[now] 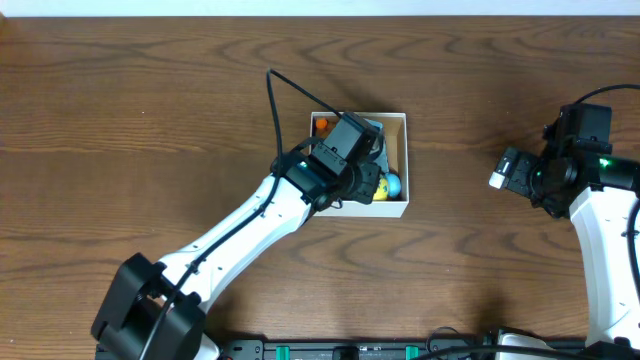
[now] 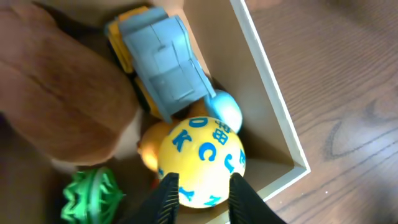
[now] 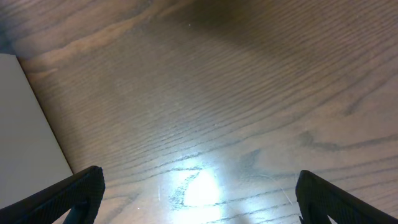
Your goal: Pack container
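The container (image 1: pixel 404 160) is a square shallow box with white outer walls, at the middle of the table; its tan inside and white rim show in the left wrist view (image 2: pixel 273 106). My left gripper (image 1: pixel 372 180) reaches over its middle. Its fingers (image 2: pixel 204 196) are part open above a yellow ball with blue letters (image 2: pixel 202 155) that lies low inside the box. My right gripper (image 1: pixel 500 172) is open and empty over bare table to the right of the box, with its fingers wide apart (image 3: pixel 199 193).
Inside the box lie a blue-grey and yellow toy truck (image 2: pixel 165 62), a brown plush (image 2: pixel 62 93), a green spiky toy (image 2: pixel 90 193) and a pale blue ball (image 2: pixel 225 109). A white surface (image 3: pixel 25 124) shows at the left edge of the right wrist view.
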`<state>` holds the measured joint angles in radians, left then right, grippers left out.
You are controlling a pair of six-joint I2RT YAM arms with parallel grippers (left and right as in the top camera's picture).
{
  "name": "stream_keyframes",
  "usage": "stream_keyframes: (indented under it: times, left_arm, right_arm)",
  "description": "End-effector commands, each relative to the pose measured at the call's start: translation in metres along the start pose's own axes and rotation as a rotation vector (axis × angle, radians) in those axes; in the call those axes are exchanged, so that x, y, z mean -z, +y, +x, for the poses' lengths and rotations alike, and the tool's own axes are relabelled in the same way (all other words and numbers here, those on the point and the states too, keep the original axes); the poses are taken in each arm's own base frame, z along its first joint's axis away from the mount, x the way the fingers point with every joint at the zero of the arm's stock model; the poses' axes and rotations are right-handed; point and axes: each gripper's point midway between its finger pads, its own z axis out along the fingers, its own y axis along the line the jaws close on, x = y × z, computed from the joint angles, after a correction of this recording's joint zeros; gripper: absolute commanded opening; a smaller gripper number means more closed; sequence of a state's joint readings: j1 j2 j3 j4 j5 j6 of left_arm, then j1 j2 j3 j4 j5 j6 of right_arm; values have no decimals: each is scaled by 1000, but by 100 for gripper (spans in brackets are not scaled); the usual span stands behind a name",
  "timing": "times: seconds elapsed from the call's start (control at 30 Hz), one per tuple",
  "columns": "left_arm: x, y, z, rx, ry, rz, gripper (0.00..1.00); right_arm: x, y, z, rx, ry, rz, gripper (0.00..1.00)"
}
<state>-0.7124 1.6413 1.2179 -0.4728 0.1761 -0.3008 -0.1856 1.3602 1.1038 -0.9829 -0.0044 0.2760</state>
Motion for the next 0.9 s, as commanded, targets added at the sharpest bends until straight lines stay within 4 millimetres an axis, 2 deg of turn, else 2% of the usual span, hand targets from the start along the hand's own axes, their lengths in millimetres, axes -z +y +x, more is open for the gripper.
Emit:
stream_keyframes:
  times: [0.0,0.2,0.3,0.4,0.43,0.47,0.5,0.53,0.63,0.73,0.87]
  left_arm:
    - [13,15,-12,5,-40,-42,31]
    - [33,51,-23,85,-71,-90,31]
    - [52,81,-33,149,-116,-129,32]
    - [74,111,-44,215,-175,-165,37]
    - [81,120,-47,235,-194,-177,42]
    - [89,132,-50,259,-216,-193,55]
    - [96,142,-53,281,-234,-206,80]
    - [103,154,-55,306,-254,-223,98]
    - [118,186,-55,373,-285,-268,98]
    - [124,207,-50,421,-285,-300,98]
    - [138,230,-50,469,-321,-334,98]
  right_arm:
    - [-2,-1,2,15,8,3,99]
    - [-2,1,0,18,0,-1,99]
    - [-2,11,-3,47,-21,-14,99]
    - [-1,19,-9,71,-65,15,99]
    - [0,22,-11,83,-81,22,99]
    - [0,28,-14,102,-102,23,99]
    - [1,34,-17,121,-125,21,99]
    - [2,41,-21,140,-150,19,99]
    - [8,67,-35,192,-244,-24,99]
    - [19,92,-59,203,-372,-85,99]
    - [37,102,-79,275,-484,-112,99]
